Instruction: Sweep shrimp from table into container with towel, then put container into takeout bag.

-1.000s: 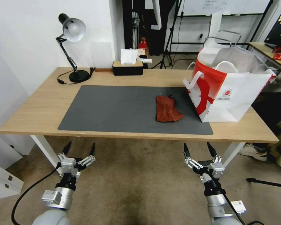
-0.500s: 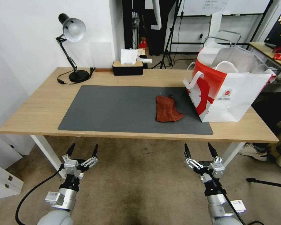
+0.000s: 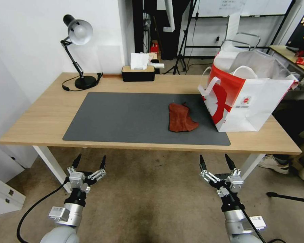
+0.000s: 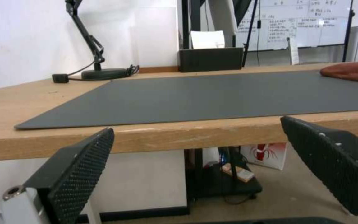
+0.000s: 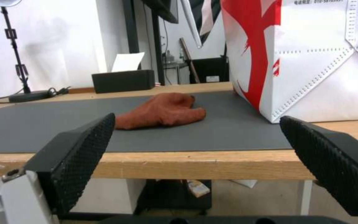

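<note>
The rust-brown towel [image 3: 181, 118] [image 5: 162, 110] lies flat on the dark grey mat [image 3: 138, 116] of the light-wood table [image 3: 40, 114]; the left wrist view catches its edge [image 4: 351, 71]. The red-and-white takeout bag [image 3: 241, 98] [image 5: 307, 59] stands upright at the table's right end, just right of the towel. The shrimp and the container are out of view. Both grippers hang slightly above table-top height in front of the table's near edge: my left gripper [image 3: 90, 160] [image 4: 195, 168] and my right gripper [image 3: 215, 161] [image 5: 195, 161] are open with nothing between their fingers.
A black desk lamp [image 3: 78, 54] stands at the table's back left. A black tissue box with a wooden lid [image 3: 138, 72] sits at the back middle. A person's shoes [image 3: 277, 163] rest on the floor at the right. A white cabinet [image 3: 3, 189] stands at the left.
My left gripper has sunk a little and shifted slightly right in front of the table edge. The right gripper, towel and bag stay where they were.
</note>
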